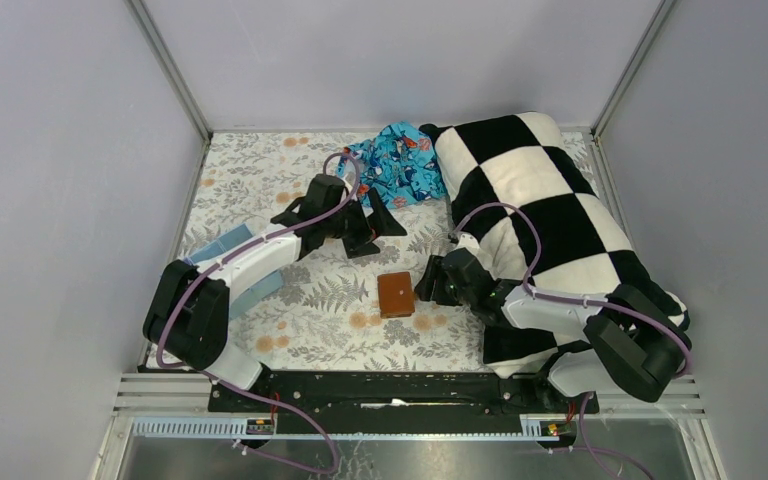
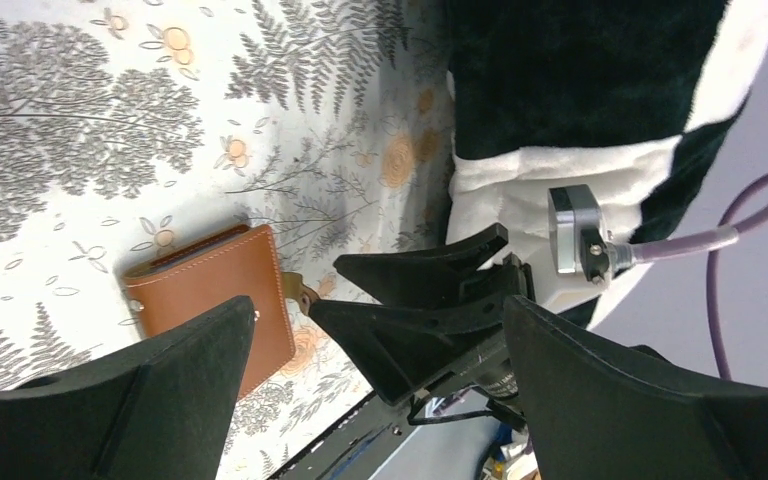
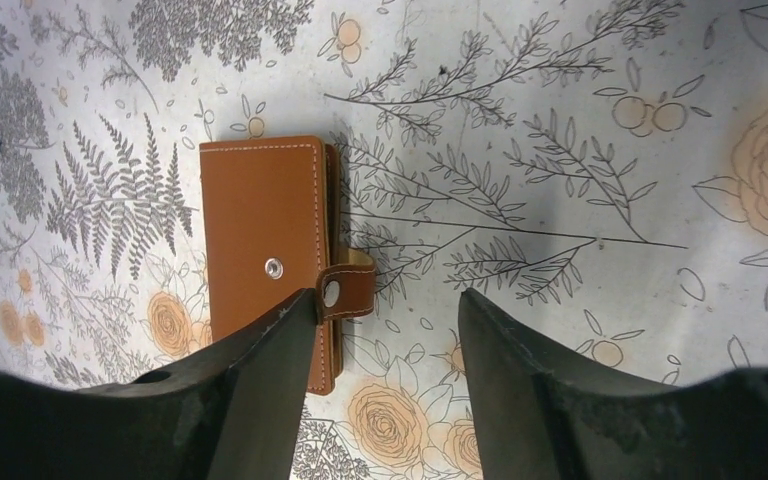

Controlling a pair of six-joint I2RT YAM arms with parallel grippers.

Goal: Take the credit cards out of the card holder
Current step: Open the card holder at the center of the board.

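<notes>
The card holder [image 1: 395, 294] is a reddish-brown wallet lying folded shut on the floral tablecloth. In the right wrist view the card holder [image 3: 265, 230] has its snap strap [image 3: 346, 290] undone and sticking out past its edge. My right gripper [image 3: 390, 315] stands open just beside it; one finger tip is next to the strap and nothing is between the fingers. My left gripper [image 1: 375, 225] hovers wide open behind the holder, empty. In the left wrist view the card holder [image 2: 215, 290] lies beside the right gripper [image 2: 322, 285]. The credit cards are hidden.
A large black-and-white checkered cushion [image 1: 540, 200] fills the right side, under the right arm. A blue patterned cloth [image 1: 400, 165] lies at the back. A light-blue box [image 1: 250, 275] sits under the left arm. Metal frame rails border the table.
</notes>
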